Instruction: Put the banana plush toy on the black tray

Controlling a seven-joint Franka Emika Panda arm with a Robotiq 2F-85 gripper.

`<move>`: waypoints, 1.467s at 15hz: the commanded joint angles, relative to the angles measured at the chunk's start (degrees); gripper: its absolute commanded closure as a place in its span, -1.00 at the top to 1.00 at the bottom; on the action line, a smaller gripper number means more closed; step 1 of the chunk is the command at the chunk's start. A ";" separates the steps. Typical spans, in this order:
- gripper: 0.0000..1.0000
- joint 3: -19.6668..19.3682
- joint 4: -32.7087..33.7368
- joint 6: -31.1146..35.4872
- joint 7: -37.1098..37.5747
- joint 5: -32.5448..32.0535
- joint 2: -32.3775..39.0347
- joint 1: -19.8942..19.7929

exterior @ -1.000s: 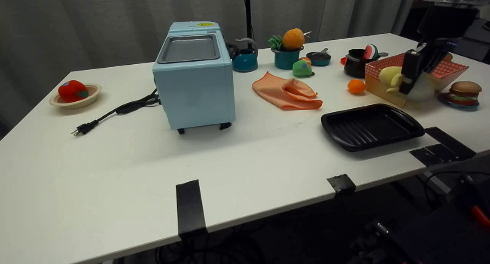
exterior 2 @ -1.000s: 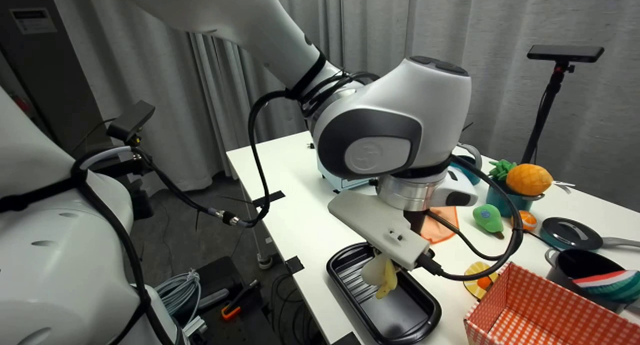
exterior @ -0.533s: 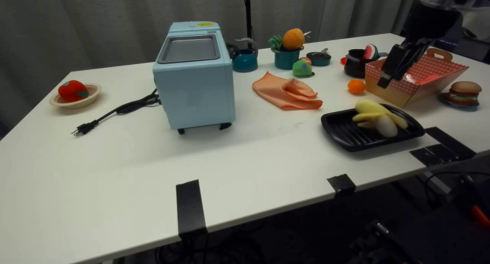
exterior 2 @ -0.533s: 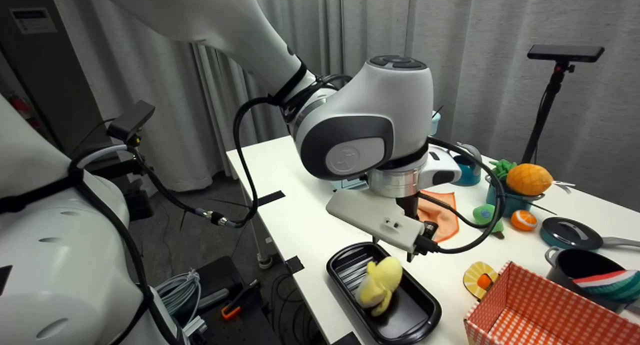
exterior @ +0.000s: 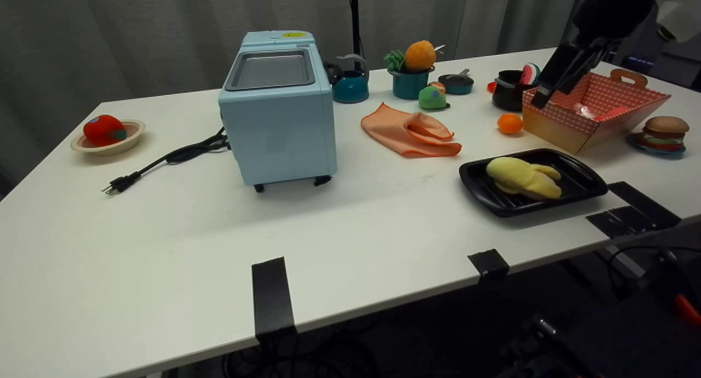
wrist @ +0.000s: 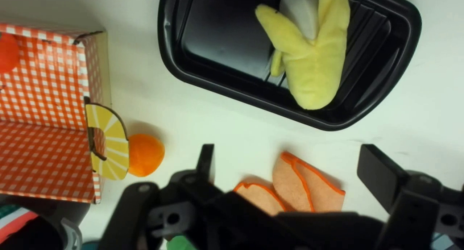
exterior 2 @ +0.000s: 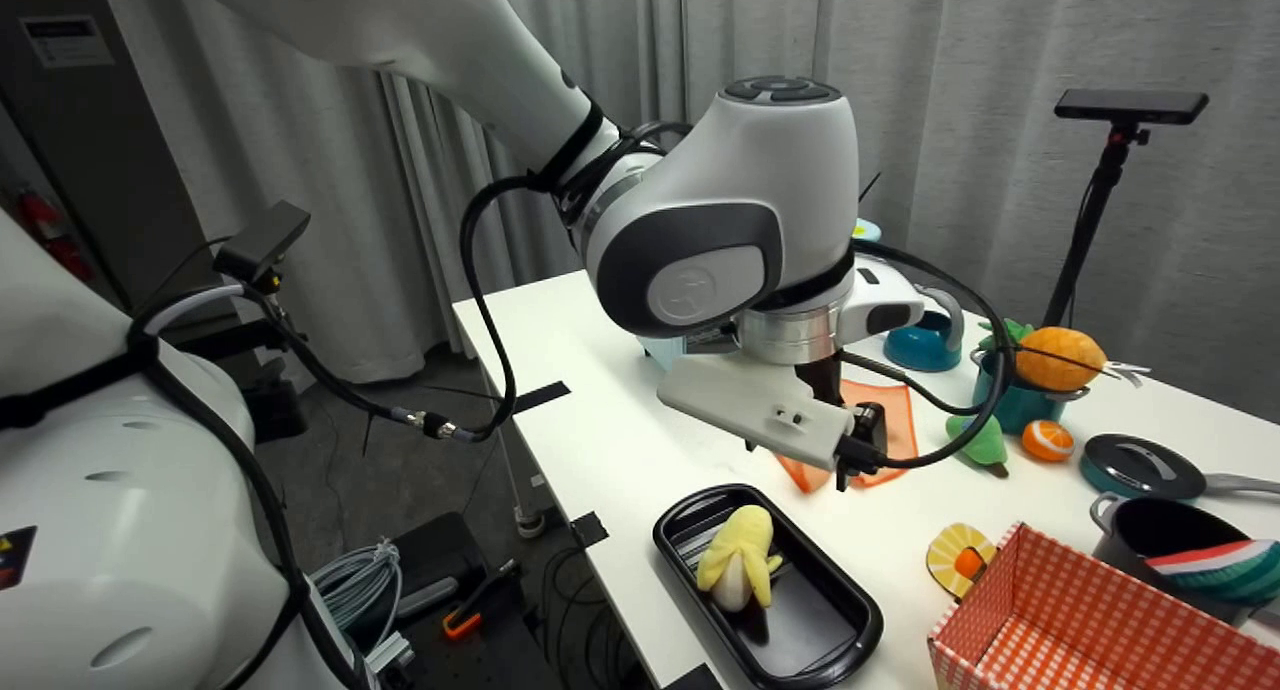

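The banana plush toy (exterior: 523,178), pale yellow with a whitish middle, lies in the black tray (exterior: 578,175). In the wrist view the plush (wrist: 313,70) rests over the ribbed end of the tray (wrist: 224,36), with its peel flaps spread. An exterior view likewise has the plush (exterior 2: 742,550) inside the rim. My gripper (wrist: 287,152) is open, its two fingers wide apart with nothing between them. Seen from outside, the gripper (exterior 2: 796,467) hovers above the table, clear of the plush and beyond the tray's long side.
A red checkered basket (wrist: 47,159) stands beside the tray, with a small orange fruit (exterior: 510,124) at its corner. An orange cloth (wrist: 290,184) lies below the gripper. The burger (exterior: 664,134), pots and blue appliance (exterior: 279,131) stand farther off.
The gripper has opened and let the plush drop into the tray, where it has since rolled over and turned. My arm has risen and drawn back from the tray.
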 commanded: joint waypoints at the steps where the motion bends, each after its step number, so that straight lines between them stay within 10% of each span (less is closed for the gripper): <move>1: 1.00 -2.36 0.53 -0.78 -2.07 1.97 -2.83 1.89; 22: 1.00 -2.85 1.66 -0.92 0.04 0.24 -3.21 1.74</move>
